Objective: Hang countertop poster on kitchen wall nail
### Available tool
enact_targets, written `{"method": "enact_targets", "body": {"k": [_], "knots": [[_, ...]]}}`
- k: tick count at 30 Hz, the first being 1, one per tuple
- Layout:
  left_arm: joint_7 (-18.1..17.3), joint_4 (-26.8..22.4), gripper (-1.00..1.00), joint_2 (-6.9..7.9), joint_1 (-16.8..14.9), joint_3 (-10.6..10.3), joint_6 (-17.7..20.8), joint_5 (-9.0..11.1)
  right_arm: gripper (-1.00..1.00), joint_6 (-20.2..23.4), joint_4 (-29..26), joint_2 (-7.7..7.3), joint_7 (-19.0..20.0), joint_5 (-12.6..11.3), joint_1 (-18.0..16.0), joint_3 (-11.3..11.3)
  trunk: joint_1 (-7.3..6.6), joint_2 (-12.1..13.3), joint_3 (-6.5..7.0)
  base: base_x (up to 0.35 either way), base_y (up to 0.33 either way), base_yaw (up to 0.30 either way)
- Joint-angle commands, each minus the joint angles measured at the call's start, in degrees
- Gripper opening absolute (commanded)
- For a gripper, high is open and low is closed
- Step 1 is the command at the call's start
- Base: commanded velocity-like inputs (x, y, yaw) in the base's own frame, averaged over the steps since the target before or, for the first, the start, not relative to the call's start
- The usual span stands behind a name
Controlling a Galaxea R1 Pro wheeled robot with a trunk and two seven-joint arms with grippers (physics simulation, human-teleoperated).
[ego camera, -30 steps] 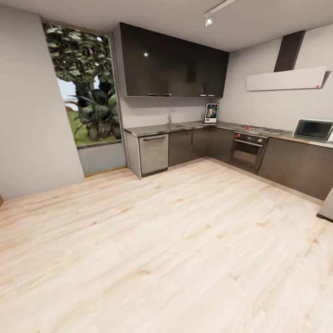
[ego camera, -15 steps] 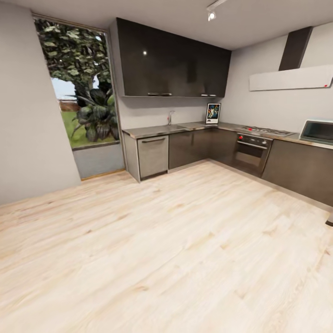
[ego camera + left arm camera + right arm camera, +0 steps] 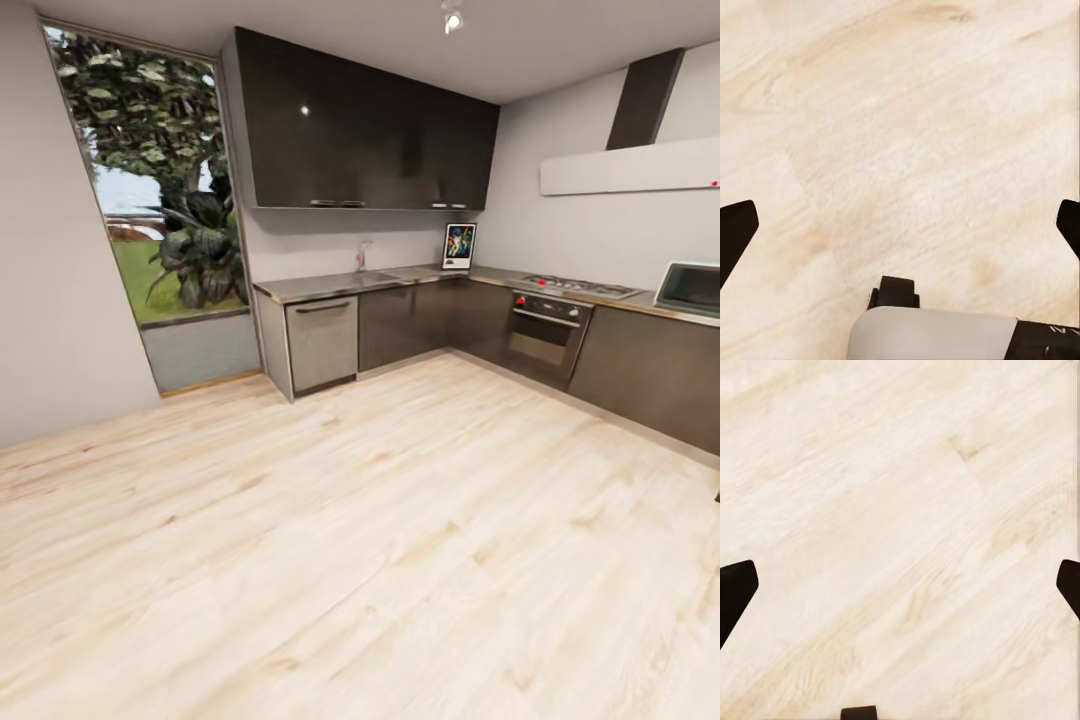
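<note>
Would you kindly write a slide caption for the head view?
Poster standing upright in the corner of the steel kitchen countertop, seen across the pale wood floor.

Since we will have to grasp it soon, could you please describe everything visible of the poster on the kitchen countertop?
The poster is a small upright rectangle with a black frame, a white inner border and a blue picture; details are too small to read. It stands on the grey steel kitchen countertop in the corner, seemingly leaning against the pale wall below the dark upper cabinets, right of the tap.

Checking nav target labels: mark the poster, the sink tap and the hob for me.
poster (image 3: 459, 245), head view, middle of the blue picture.
sink tap (image 3: 361, 254), head view, upright spout.
hob (image 3: 579, 287), head view, burner surface.
</note>
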Motion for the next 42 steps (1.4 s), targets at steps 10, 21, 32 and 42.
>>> {"method": "enact_targets", "body": {"k": [10, 21, 32, 42], "knots": [[0.0, -0.1, 1.0, -0.02, 0.0, 0.2, -0.1, 0.0, 1.0, -0.1, 0.1, 0.0, -0.2, 0.2, 0.0, 0.0, 0.03, 0.0, -0.05, 0.303, -0.182, 0.0], [0.0, -0.1, 1.0, 0.03, 0.0, 0.2, -0.1, 0.0, 1.0, -0.2, 0.1, 0.0, -0.2, 0.2, 0.0, 0.0, 0.03, 0.0, -0.05, 0.317, -0.114, 0.0], [0.0, -0.1, 1.0, 0.03, 0.0, 0.2, -0.1, -0.1, 1.0, -0.2, 0.1, 0.0, -0.2, 0.2, 0.0, 0.0, 0.03, 0.0, -0.05, 0.332, -0.009, 0.0], [0.0, -0.1, 1.0, 0.03, 0.0, 0.2, -0.2, -0.1, 1.0, -0.2, 0.1, 0.0, -0.2, 0.2, 0.0, 0.1, 0.03, 0.0, -0.05, 0.334, -0.033, 0.0]]}}
